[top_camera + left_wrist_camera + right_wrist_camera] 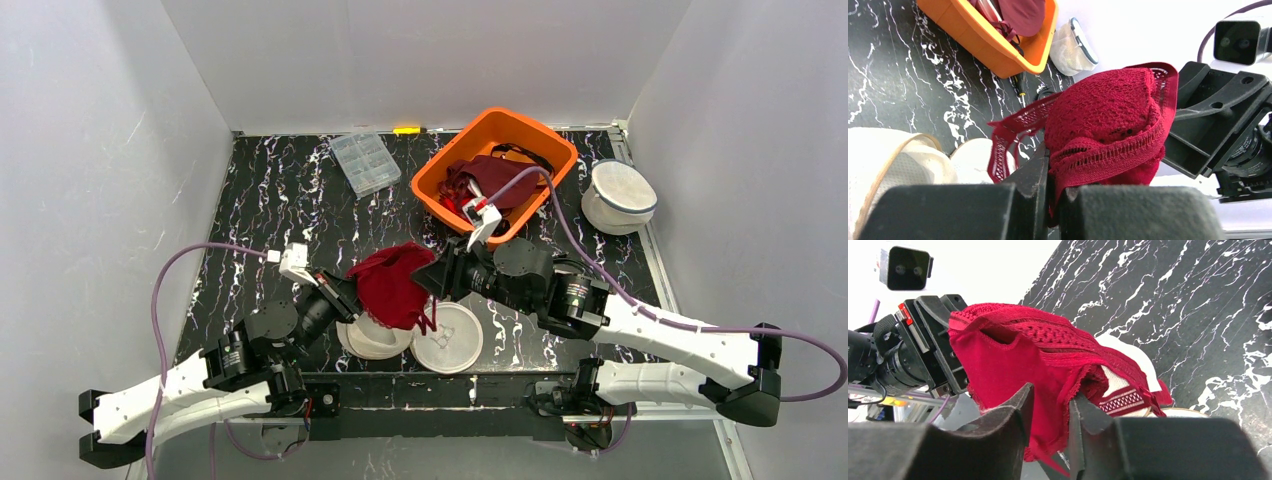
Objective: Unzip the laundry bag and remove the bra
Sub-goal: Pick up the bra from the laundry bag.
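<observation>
Dark red lace bra (392, 285), bunched up: left pincer (1050, 167) clamped tight on it, right pincer (1050, 396) slightly parted around its hem.

- bra (392, 285) deep red, lace openwork pattern;
- laundry bag (447, 338) white mesh, tan edging;
- surface (260, 190) black, white marble veining;
- tub (440, 175) orange;
- clothes in tub (500, 175) dark maroon;
- second mesh bag (618, 195) white, dark blue trim;
- compartment box (365, 163) clear;
- arms (160, 395) white with black joints;
- cables (157, 330) purple

No legible text, no labels (all views)
</observation>
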Controlling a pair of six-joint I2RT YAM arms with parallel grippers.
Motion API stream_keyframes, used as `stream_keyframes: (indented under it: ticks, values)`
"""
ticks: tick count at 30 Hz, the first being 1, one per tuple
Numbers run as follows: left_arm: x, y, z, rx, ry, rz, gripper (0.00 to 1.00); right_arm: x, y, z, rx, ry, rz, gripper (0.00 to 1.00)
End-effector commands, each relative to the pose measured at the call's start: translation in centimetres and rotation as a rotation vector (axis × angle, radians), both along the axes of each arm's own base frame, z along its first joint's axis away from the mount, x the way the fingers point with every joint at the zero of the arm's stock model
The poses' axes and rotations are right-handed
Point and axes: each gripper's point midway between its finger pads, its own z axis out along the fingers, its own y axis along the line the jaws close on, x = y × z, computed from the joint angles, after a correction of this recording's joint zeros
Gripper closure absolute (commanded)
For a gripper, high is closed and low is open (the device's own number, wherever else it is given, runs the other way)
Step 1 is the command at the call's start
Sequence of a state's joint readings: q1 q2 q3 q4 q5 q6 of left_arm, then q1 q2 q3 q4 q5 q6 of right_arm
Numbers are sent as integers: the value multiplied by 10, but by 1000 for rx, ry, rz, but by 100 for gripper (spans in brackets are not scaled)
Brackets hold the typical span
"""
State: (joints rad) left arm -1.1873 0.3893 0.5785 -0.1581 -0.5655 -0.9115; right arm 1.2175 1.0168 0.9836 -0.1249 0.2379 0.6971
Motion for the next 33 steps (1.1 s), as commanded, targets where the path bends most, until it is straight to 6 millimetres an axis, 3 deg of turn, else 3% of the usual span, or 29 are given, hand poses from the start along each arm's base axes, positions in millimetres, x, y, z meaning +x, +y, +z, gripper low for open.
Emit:
stream_keyframes:
  ticks: [1, 8, 13, 16, 19, 25, 33]
  values:
    - [2, 3, 6, -109, 61, 41, 100, 10, -4, 30, 65, -49, -50, 57]
    - [-1, 4, 0, -185, 174, 60, 100, 2, -15, 42, 23, -78, -13, 18]
    - [-3, 7, -2, -250, 223, 72, 100, 0, -41, 43, 7, -96, -47, 3]
    - [-4, 10, -5, -287, 253, 80, 100, -3, -53, 37, 6, -93, -55, 1]
    - [-8, 4, -1, -332, 256, 41, 100, -11, -52, 33, 45, -89, -11, 1]
    - [-25, -11, 19, -365, 229, -97, 100, -26, -38, 61, 153, -120, 139, 1]
    - [-41, -32, 43, -379, 169, -250, 100, -25, -26, 69, 203, -102, 233, 1]
